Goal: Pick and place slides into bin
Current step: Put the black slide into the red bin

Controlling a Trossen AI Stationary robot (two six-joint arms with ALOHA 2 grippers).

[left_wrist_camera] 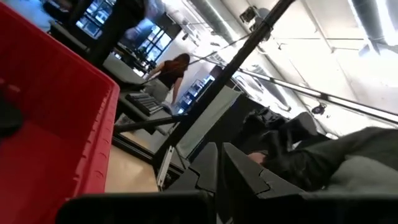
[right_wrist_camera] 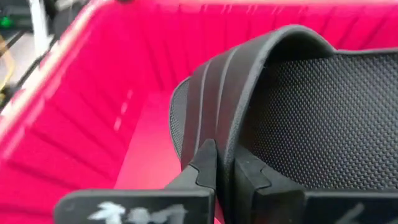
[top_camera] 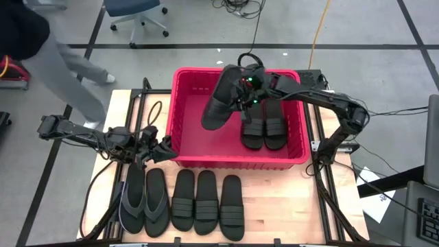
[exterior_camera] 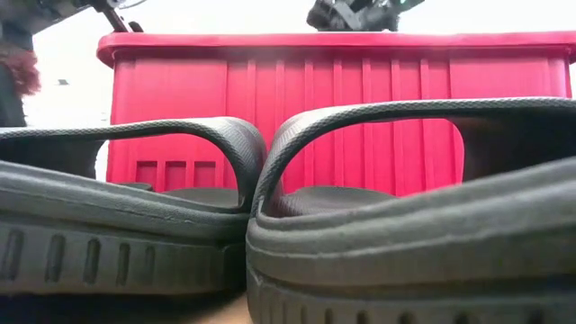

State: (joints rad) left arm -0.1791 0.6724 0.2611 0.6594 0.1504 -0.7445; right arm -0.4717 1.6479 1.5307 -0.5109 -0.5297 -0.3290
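Right gripper (top_camera: 241,96) is pinched on the ribbed band strap of a matte black rubber slide (top_camera: 221,96), held tilted above the inside of the large rectangular red plastic bin (top_camera: 180,103). In the right wrist view the two dark fingers (right_wrist_camera: 205,165) sit closed on the strap edge of the held slide (right_wrist_camera: 298,106), with the red bin wall (right_wrist_camera: 81,106) behind.

Two black band-strap slides (top_camera: 263,125) lie side by side, soles down, on the bin floor at the bin's right side, under and just beside the held one.

Left gripper (top_camera: 163,149) is pressed together, holding nothing, high over the wooden table (top_camera: 274,213) just outside the bin's near left corner. Its wrist view shows the closed fingers (left_wrist_camera: 217,171) next to the red bin wall (left_wrist_camera: 62,124).

On the table in front of the bin, in a row: a thong-strap pair (top_camera: 144,202) at left, then three band-strap slides (top_camera: 206,202), touching or nearly so.

A person's grey-trousered legs (top_camera: 75,65) stand on the floor beyond the table's left far corner.
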